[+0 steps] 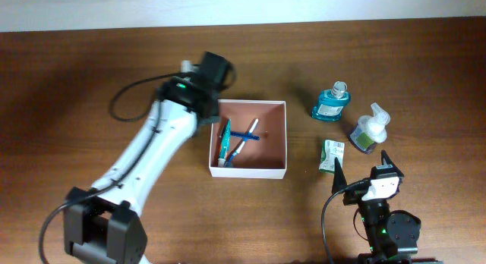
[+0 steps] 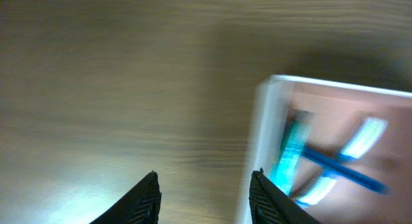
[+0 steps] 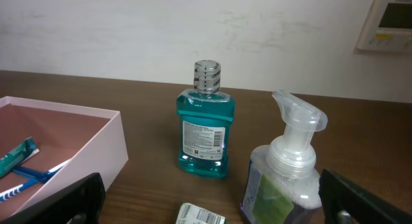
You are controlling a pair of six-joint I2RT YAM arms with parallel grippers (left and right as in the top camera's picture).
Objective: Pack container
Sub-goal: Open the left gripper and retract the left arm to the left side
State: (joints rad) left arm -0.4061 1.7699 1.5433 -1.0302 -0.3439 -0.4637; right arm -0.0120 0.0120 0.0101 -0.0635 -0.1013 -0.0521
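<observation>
Container [image 1: 250, 172] sat mid-bench, open top up, on the wooden bench [image 1: 76, 89]. Inside it, against the left wall: a teal-wrapped item [image 1: 225, 143], and beside it two crossed toothbrushes [image 1: 243, 136], blue and white. Left wrist view was blurred. It showed the left pincer [image 2: 205, 197] with fingers apart and nothing between them, hanging over bare bench just outside the container's left wall, fingertips well above the rim. The right pincer [image 1: 363, 170] was spread wide and empty, low over the near right of the bench and facing the unpacked goods. Three items were not yet packed, all right of the container: mouthwash bottle [image 1: 332, 102], upright, blue liquid, farthest back; pump bottle [image 1: 369, 130], upright, just beside it and nearer; small green-and-white packet [image 1: 331, 155], lying flat between the container's right wall and the right pincer. Judgement: packing partly done, with the left arm on the move beside the container and the right arm still. The packet looked the nearest candidate, almost under the pincer. It is flat and thin, so the next move would call for a descent close to the bench surface and a closing across its narrow width. The two bottles stood close together, so either one would need a finger threaded between them without tipping the other. The right half of the container floor was bare, leaving room for a drop there.
</observation>
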